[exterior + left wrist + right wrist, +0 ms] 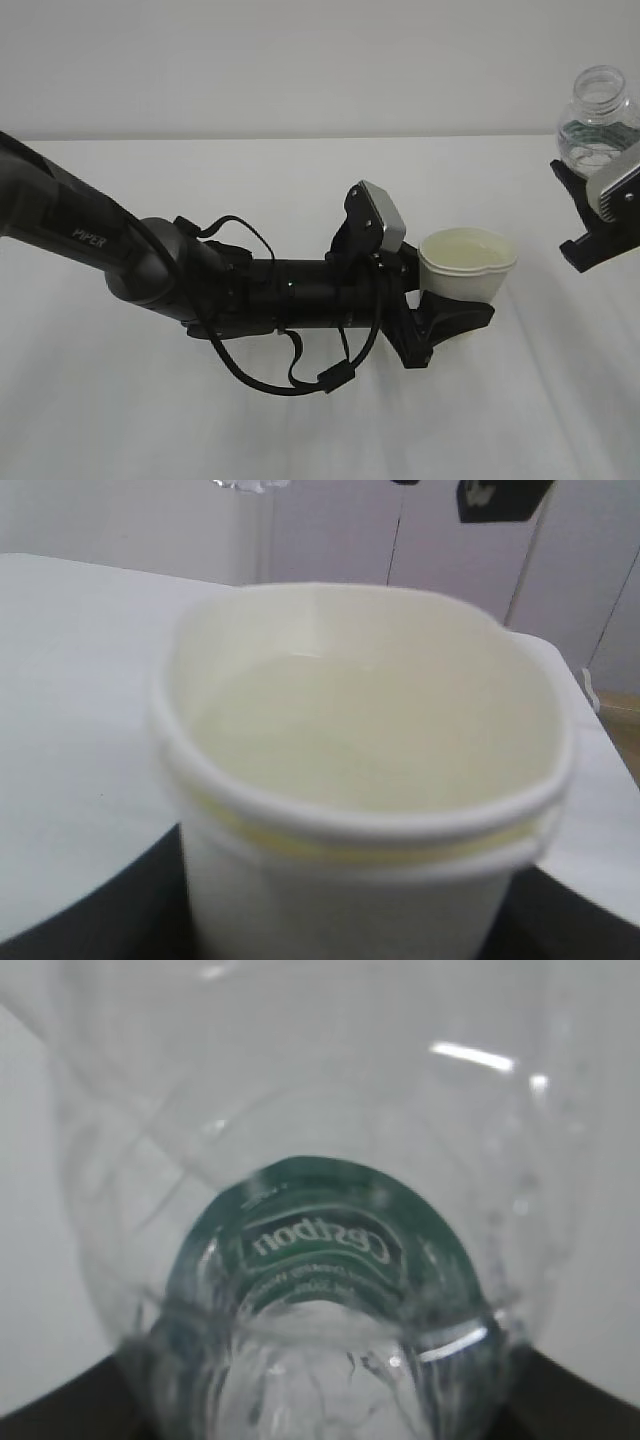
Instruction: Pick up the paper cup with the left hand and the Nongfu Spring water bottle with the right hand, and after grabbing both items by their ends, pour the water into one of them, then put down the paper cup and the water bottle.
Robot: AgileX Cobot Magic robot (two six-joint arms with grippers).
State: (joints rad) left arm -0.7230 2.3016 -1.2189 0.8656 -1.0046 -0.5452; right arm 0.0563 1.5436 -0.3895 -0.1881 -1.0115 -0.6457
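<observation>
Black left hand (pixel 452 322) holds the cup (pixel 467 268) right of centre, fingers clamped low on its wall, which is squeezed out of round. Thin and soft, now weighted with water (pixel 380 730), it wants a gentle, level grip. At two o'clock the right hand (pixel 606 210) grips the bottle (pixel 597 120), upright, uncapped, probably light and springy.

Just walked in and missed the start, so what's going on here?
The left gripper holds a paper cup, its rim squeezed slightly out of round, with liquid inside. The right gripper holds an uncapped clear water bottle upright, raised at the right edge, apart from the cup. No water is pouring now; neither item is set down on the white table.
</observation>
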